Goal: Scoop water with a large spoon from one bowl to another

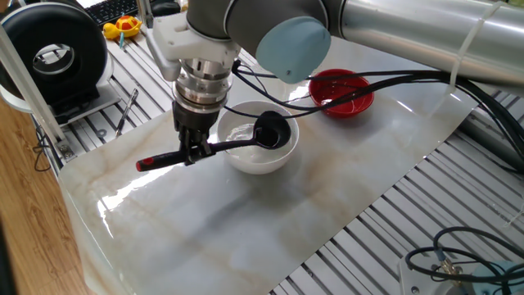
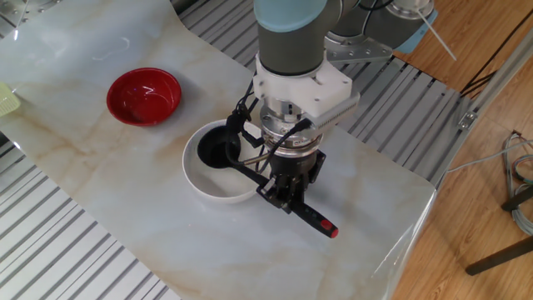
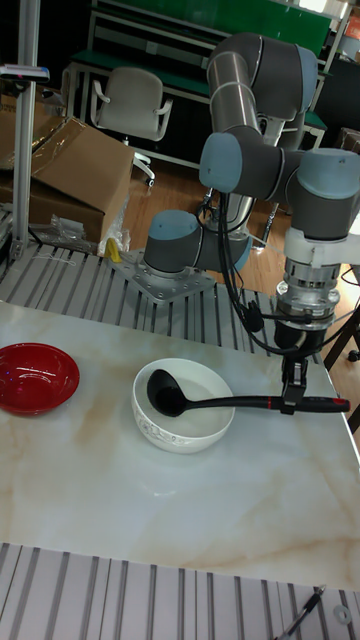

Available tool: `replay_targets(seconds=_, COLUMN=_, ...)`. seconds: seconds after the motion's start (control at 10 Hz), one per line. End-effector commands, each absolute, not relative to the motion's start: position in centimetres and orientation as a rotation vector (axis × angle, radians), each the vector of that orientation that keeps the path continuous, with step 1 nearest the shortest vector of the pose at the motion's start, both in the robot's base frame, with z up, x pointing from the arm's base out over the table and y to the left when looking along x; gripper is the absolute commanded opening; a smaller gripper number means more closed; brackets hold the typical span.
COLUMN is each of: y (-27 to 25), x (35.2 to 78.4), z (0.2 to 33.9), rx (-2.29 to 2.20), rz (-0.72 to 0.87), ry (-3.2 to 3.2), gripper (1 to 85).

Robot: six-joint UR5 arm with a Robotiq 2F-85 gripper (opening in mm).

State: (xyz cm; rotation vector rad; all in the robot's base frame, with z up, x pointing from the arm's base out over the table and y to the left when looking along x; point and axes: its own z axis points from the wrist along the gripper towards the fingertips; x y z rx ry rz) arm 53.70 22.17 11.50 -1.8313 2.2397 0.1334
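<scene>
My gripper (image 1: 193,153) (image 2: 284,198) (image 3: 291,402) is shut on the thin handle of the large spoon (image 1: 237,144) (image 2: 250,171) (image 3: 210,403), near its red tip (image 1: 145,164) (image 2: 326,229) (image 3: 332,404). The black scoop (image 1: 271,131) (image 2: 213,151) (image 3: 163,390) is tilted inside the white bowl (image 1: 246,156) (image 2: 201,181) (image 3: 190,435). A faint sheen of water (image 1: 240,136) shows inside the bowl. The red bowl (image 1: 341,92) (image 2: 143,96) (image 3: 36,377) stands apart, farther along the marble sheet.
A black round device (image 1: 56,51) and a yellow toy (image 1: 123,28) sit off the sheet on the slatted table. Cables (image 1: 393,82) run from the arm past the red bowl. In the tall view, cardboard boxes (image 3: 60,165) and a chair (image 3: 128,105) stand behind the table.
</scene>
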Motion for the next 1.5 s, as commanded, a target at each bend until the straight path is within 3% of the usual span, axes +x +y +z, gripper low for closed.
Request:
replay_targets(seconds=0.0, y=23.3, x=54.2, z=13.1, rx=-1.806, rz=0.178, ry=2.216, gripper=1.3)
replay_targets(seconds=1.4, y=24.3, x=55.2, z=17.6, rx=-1.712, rz=0.26, ry=2.223, gripper=1.3)
